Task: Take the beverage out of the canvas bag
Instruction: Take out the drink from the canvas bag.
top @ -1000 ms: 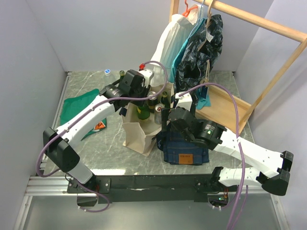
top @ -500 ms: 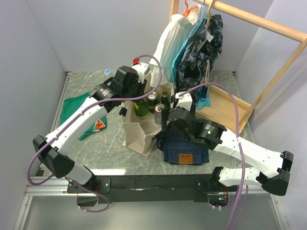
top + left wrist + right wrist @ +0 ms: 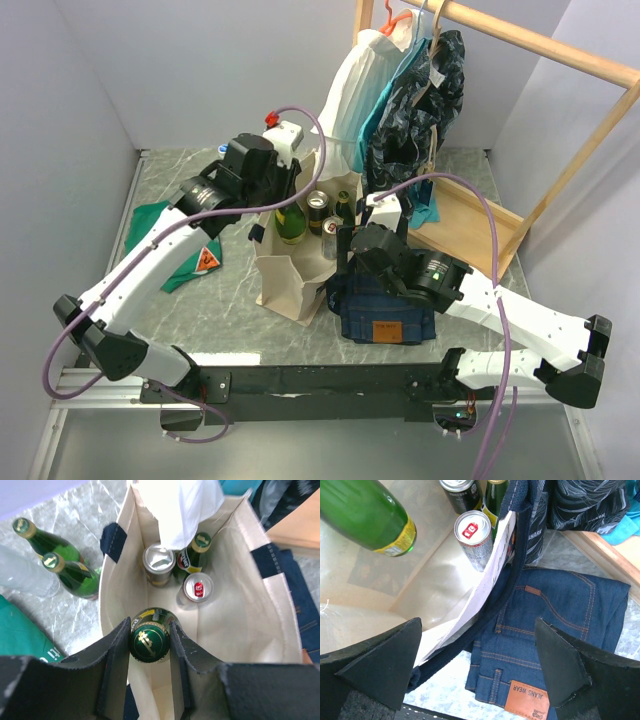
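Observation:
The cream canvas bag [image 3: 290,282] stands open at mid-table, its inside [image 3: 235,610] filling the left wrist view. My left gripper [image 3: 150,630] is shut on the gold-printed cap of a green glass bottle [image 3: 150,645], which hangs upright inside the bag, by the middle of its left side. That bottle [image 3: 365,515] also shows tilted at the top left of the right wrist view. My right gripper [image 3: 477,624] stands open over the bag's right rim and navy strap [image 3: 520,555], holding nothing. Inside the bag are a dark can [image 3: 159,562], a silver can with a red tab [image 3: 196,587] and another green bottle [image 3: 197,547].
Two green bottles [image 3: 60,545] and a clear plastic bottle [image 3: 25,577] stand on the marble table left of the bag, by a green cloth [image 3: 165,225]. Folded blue jeans [image 3: 555,630] lie right of the bag. A wooden rack [image 3: 480,220] with hanging clothes [image 3: 410,100] stands behind.
My left arm has risen and drawn back to the left, lifting the green bottle higher in the bag. The right arm has not moved.

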